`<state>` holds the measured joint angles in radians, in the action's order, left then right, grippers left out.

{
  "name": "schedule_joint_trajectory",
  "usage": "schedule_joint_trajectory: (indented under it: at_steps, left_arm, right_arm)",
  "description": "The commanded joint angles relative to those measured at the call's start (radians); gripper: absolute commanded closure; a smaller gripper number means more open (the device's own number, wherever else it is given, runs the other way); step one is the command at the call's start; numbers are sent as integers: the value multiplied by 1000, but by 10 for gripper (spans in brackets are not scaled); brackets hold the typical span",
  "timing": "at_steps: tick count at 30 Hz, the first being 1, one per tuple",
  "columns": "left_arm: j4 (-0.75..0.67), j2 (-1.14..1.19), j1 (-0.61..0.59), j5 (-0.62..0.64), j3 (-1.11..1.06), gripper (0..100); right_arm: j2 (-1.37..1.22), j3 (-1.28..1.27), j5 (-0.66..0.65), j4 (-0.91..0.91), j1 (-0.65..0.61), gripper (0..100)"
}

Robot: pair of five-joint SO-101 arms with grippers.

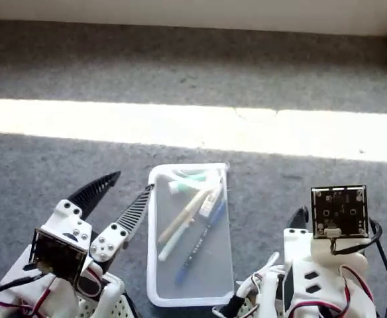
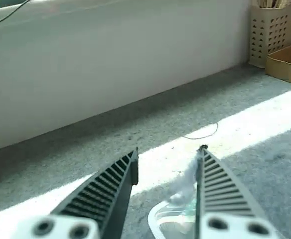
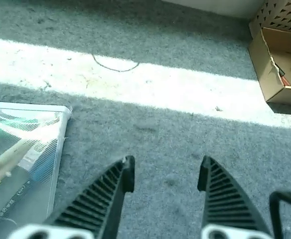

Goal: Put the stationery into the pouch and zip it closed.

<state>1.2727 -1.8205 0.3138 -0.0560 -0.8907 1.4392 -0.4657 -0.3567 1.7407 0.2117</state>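
Note:
A clear pouch (image 1: pixel 192 235) lies flat on the grey carpet between the two arms, holding several pens and pencils (image 1: pixel 192 225). My left gripper (image 1: pixel 132 187) stands open just left of the pouch's far corner, one ribbed finger (image 1: pixel 135 209) close to the pouch's left edge. In the left wrist view the left gripper (image 2: pixel 168 162) is open with the pouch's end (image 2: pixel 173 216) below it. My right gripper (image 3: pixel 164 172) is open over bare carpet, with the pouch (image 3: pixel 21 154) off to its side. In the high view a right finger (image 1: pixel 298 218) pokes out right of the pouch.
A band of sunlight (image 1: pixel 193 129) crosses the carpet beyond the pouch. A cardboard box (image 3: pixel 277 64) and a perforated basket (image 3: pixel 282 15) stand by the white wall (image 2: pixel 110 64). A thin thread (image 3: pixel 115 64) lies on the carpet.

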Motion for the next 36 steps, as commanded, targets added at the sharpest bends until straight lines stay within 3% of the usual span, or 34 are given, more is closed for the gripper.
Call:
schedule_joint_trajectory:
  at_steps: [1,5,8,11,14,17,25,30,33,36]
  left_arm:
    - [-3,-12,-143,-97,44,811]
    - [2,-12,-262,-95,39,820]
    - [2,-12,-329,-95,39,910]
    - [3,-12,-367,-100,38,998]
    - [5,-12,-383,-97,16,980]
    - [3,-12,-386,-98,-39,979]
    - [-3,-12,-386,-98,-274,979]
    - [-11,-12,-386,-100,-503,977]
    - [-92,-12,-387,-100,-639,978]
    - [-196,-12,-407,-100,-763,977]
  right_arm:
    - [27,-102,-2,-38,2,800]
    - [102,-226,51,-85,1,800]
    - [176,-300,74,-134,1,822]
    - [248,-377,74,-222,-21,918]
    - [317,-473,74,-260,-101,993]
    - [398,-567,81,-265,-145,994]
    - [397,-642,81,-272,-147,994]
    - [397,-831,83,-409,-143,994]
    - [398,-990,89,-515,-122,994]
    - [398,-1110,221,-622,-71,994]
